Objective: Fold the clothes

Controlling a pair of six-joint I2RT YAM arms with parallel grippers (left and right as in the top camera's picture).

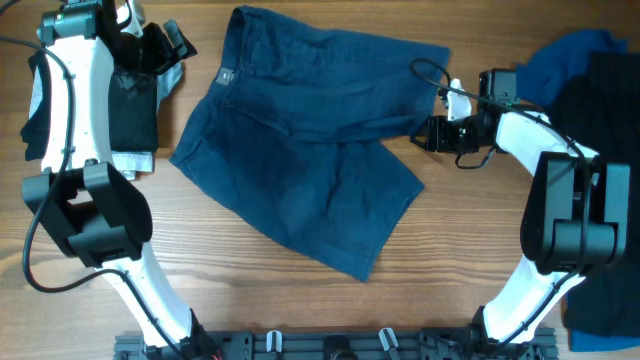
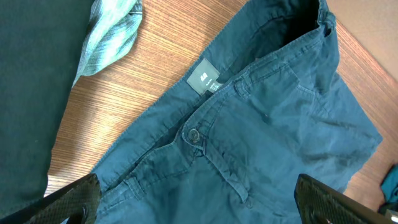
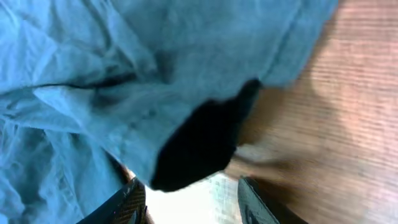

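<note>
both spread, empty: left fingers (image 2: 68, 202) above the shorts (image 1: 300, 170), right fingers (image 3: 127, 202) just beside their hem.

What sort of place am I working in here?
Probably a robot test bench: wooden table, black mounting rail along its edge, dark blue shorts spread between garment piles left and right.

Even bright light, soft shadows; right wrist view motion-blurred.
</note>
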